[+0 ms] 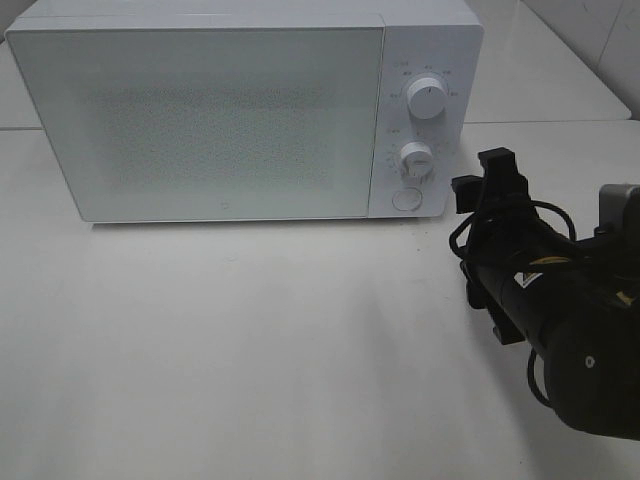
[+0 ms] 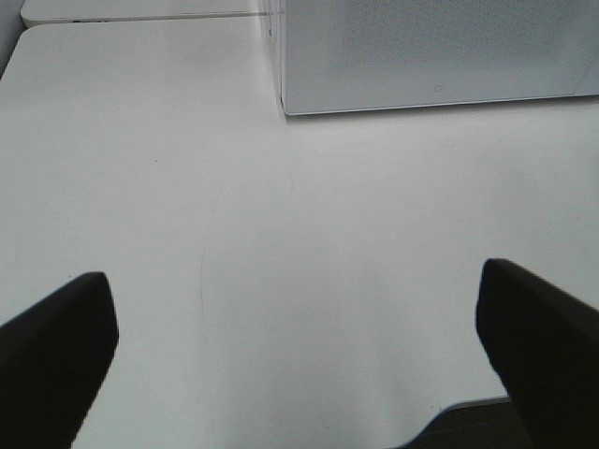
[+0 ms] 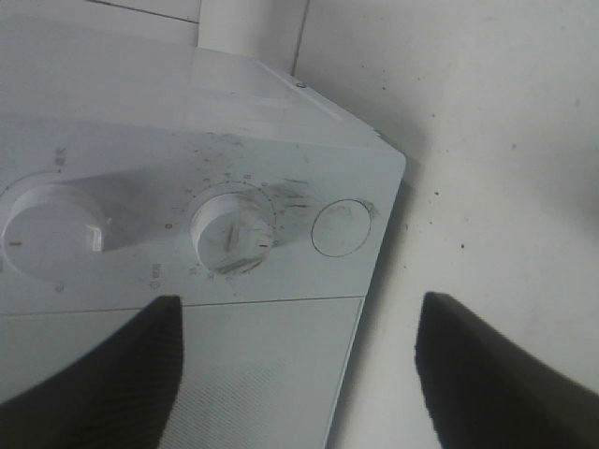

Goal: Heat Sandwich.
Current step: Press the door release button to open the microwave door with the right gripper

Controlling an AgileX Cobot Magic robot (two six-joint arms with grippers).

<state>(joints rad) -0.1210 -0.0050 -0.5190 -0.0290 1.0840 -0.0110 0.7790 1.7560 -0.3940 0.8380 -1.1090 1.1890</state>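
White tabletop (image 1: 250,350) nearest, left gripper (image 2: 292,276) well above it, spread wide, holding nothing. Farther on, right gripper (image 3: 299,301) parted too, nothing between its fingers, near and facing lower knob (image 3: 232,232) and round button (image 3: 342,227) on white microwave (image 1: 250,20). Door (image 1: 200,120) shut, upper knob (image 1: 427,100) above the lower. Pale tiled wall (image 1: 600,40) beyond. No telling sandwich's whereabouts.
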